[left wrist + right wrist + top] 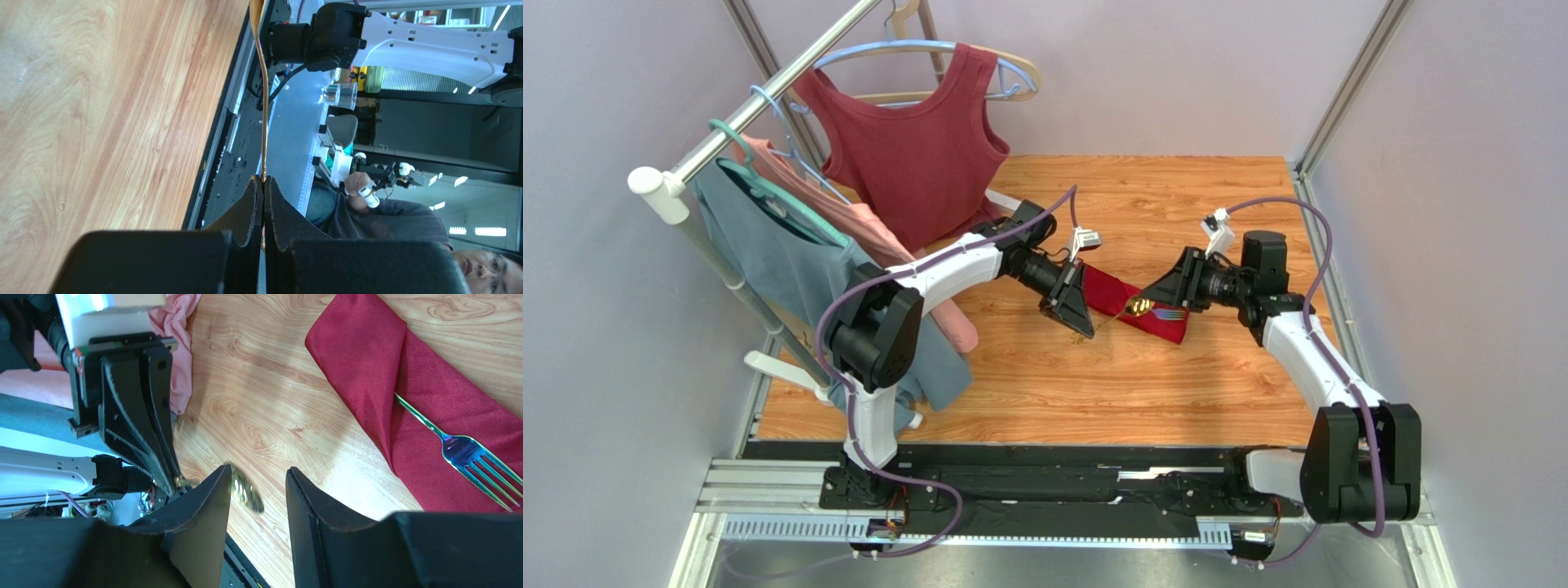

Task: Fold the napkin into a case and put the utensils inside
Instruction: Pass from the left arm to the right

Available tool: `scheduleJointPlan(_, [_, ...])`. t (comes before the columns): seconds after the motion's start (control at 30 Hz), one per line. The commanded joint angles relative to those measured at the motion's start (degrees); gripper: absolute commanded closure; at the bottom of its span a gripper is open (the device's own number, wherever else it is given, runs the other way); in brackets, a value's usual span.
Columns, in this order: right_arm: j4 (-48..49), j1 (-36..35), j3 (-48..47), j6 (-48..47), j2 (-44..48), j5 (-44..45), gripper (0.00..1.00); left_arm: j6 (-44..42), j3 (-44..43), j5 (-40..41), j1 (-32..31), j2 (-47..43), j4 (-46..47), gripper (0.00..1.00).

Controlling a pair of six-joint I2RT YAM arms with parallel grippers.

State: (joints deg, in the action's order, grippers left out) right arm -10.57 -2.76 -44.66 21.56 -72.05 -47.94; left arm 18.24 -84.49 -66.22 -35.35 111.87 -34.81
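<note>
Handover stage. Folding is done: the case [380, 361] lies flat on the bench [258, 398], with 1 fork [466, 454] tucked in its fold, tines out. My left claw [263, 184] is clamped on a slim gold utensil [264, 92], and my right claw [258, 474] stands apart around its free end. I judge this piece is not yet inserted.

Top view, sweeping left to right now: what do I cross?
Teal top → maroon top → left hand → case → right arm base. The right hand overlaps the case, so it is left out.
</note>
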Motion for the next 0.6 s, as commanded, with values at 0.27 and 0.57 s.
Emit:
scheduleJointPlan(0.27, [3.1, -0.1, 0.9, 0.4, 1.1, -2.2, 0.59, -3.1, -1.6, -3.4, 2.0, -1.0, 0.2, 1.00])
scheduleJointPlan(0.57, [7.6, -0.7, 1.9, 2.3, -0.6, -3.8, 0.71, -2.2, -1.7, -6.2, 1.5, -1.1, 1.1, 1.00])
